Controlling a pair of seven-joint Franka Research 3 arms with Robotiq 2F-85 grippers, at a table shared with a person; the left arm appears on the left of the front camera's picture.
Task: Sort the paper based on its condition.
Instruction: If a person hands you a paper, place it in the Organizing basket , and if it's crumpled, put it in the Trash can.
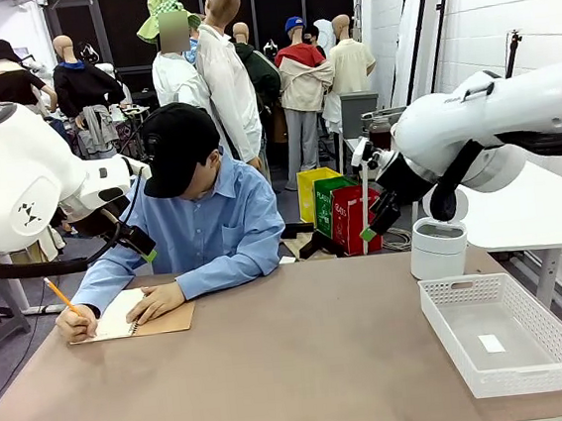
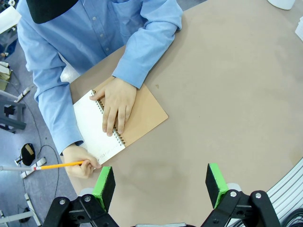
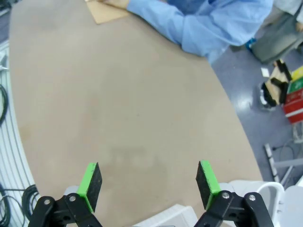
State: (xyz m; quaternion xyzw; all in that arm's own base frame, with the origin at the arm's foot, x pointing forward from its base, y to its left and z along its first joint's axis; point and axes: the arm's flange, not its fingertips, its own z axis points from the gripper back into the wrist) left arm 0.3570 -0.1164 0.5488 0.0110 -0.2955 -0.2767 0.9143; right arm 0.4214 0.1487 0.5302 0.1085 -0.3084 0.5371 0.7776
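Observation:
The loose white sheet of paper is out of view. A person at the far left of the table writes with an orange pencil [image 2: 61, 165] on the white page [image 2: 94, 127] of a spiral notebook with a brown cover [image 2: 144, 116], the other hand flat on it. My left gripper [image 2: 161, 187] hangs open and empty above the table, near the notebook. High over the bare middle of the table, my right gripper [image 3: 149, 184] is also open, with nothing between its green pads [image 3: 90, 184].
A white mesh basket [image 1: 449, 304] stands at the table's right side with a tiny white scrap [image 1: 491, 343] in it. Behind the basket is a white round bin [image 1: 438, 248]. The person's sleeves [image 1: 236, 260] rest along the far edge.

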